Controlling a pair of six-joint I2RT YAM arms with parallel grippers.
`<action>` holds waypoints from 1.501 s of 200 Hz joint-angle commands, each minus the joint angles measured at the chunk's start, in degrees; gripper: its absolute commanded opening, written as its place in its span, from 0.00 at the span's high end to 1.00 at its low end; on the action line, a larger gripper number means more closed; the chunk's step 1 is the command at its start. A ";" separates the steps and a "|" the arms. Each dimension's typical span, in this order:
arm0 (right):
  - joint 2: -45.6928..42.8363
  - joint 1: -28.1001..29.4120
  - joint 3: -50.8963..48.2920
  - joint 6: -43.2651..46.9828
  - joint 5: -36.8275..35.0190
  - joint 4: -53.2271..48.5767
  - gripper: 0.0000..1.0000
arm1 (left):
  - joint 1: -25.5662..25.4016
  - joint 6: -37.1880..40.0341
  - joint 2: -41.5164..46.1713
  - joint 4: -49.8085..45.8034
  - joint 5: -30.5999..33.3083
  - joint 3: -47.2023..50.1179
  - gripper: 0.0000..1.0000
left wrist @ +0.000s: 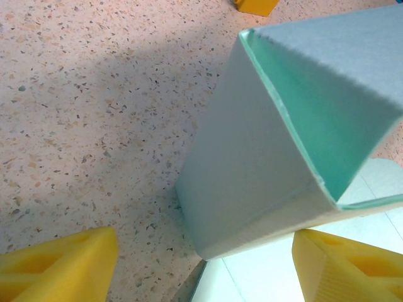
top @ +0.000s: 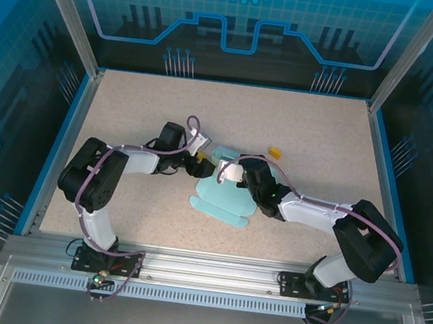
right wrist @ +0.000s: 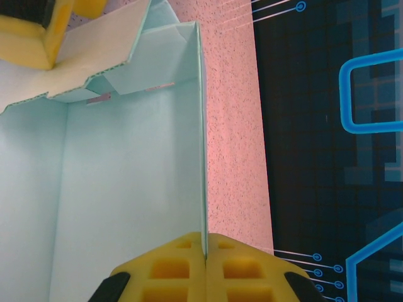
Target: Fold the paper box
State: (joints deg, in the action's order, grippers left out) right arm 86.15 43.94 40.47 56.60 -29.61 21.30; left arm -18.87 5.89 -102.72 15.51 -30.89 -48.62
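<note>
Between the two arms in the overhead view, the paper box (top: pixel 223 202) lies partly folded on the speckled table (top: pixel 129 104), its flat rounded flaps spreading toward the near edge below both sets of fingers. The left gripper (top: pixel 198 160) sits at its far left corner and the right gripper (top: pixel 223 169) just beside it, over the box's far end, with a small orange-yellow object (top: pixel 275 150) lying apart beyond the right one. From the left wrist, the two yellow left fingers (left wrist: pixel 63 264) stand spread wide, and a raised pale-blue wall of the box rises in the gap between them, ahead of the tips; neither pad clearly presses it, so nothing is gripped. From the right wrist, the right fingers (right wrist: pixel 170 274) are closed tight together on the thin upright edge of a box wall, which runs straight ahead from the pinch. The box floor lies to their left, bare table to their right, and a left finger's yellow tip sits by the folded flaps at the far left.
</note>
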 commanded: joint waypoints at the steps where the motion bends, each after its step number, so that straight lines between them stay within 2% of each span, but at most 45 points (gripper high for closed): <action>1: -0.72 1.32 0.73 -0.78 1.92 -0.88 1.00 | -0.64 -1.14 -0.39 1.81 -1.27 -2.09 0.24; 62: -1.15 0.92 2.12 -1.57 3.01 -3.88 1.00 | -0.46 -1.36 0.48 2.35 -2.03 -2.07 0.31; 137: -1.11 -0.08 3.14 -2.67 4.38 -5.51 1.00 | -0.20 -0.79 -0.19 -2.35 -4.32 -4.99 0.42; 191: -0.33 -0.20 3.39 -3.87 5.11 -5.52 1.00 | -0.15 -0.58 -0.15 -2.50 -4.99 -4.05 0.45; 235: 0.16 -0.19 3.24 -4.04 5.26 -5.37 1.00 | -0.18 0.07 0.35 0.48 -4.24 -1.64 0.39; 300: -0.12 0.19 0.28 -1.28 3.44 -2.09 1.00 | 0.77 2.09 -0.06 1.17 -3.75 -1.24 0.36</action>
State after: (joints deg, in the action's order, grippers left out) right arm 85.82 43.44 42.35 54.13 -28.10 17.76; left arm -18.46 5.93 -102.74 12.36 -33.45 -50.33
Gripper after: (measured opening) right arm 0.059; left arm 0.633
